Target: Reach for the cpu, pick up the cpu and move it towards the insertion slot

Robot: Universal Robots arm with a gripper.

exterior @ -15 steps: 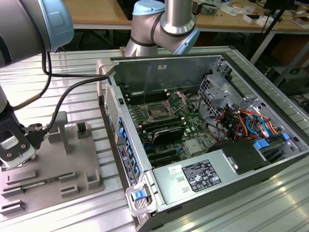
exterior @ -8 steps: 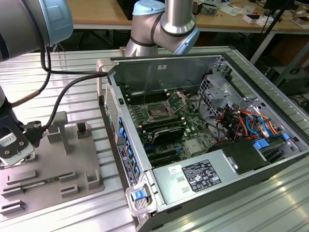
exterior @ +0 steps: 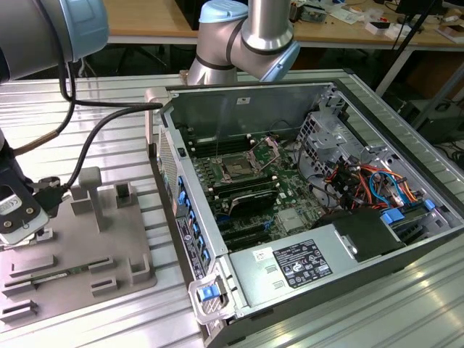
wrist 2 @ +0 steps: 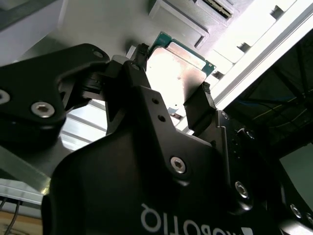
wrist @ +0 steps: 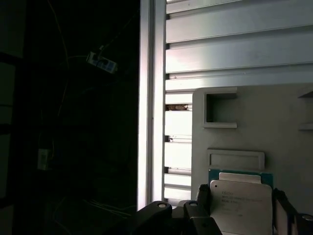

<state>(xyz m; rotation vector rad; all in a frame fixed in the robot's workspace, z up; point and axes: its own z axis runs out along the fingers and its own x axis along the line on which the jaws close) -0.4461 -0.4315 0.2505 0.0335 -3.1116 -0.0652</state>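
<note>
The gripper [wrist 2: 172, 74] has its two black fingers [wrist 2: 198, 105] closed narrowly on opposite edges of the cpu [wrist 2: 177, 66]. The chip sits at the grey tray [exterior: 116, 239] on the exterior view's left, well apart from the insertion slot [exterior: 239, 168] inside the open computer case [exterior: 246, 94]. With only thin edges held, I judge the chip could tilt or slip in a quick swing, or clip the case wall.

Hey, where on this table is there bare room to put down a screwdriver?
There is bare ribbed table in front of the computer case, at the exterior view's right, and a strip in front of the grey tray. Crowded: the tray, where the gripper grips the cpu, and the case, packed with cables.
</note>
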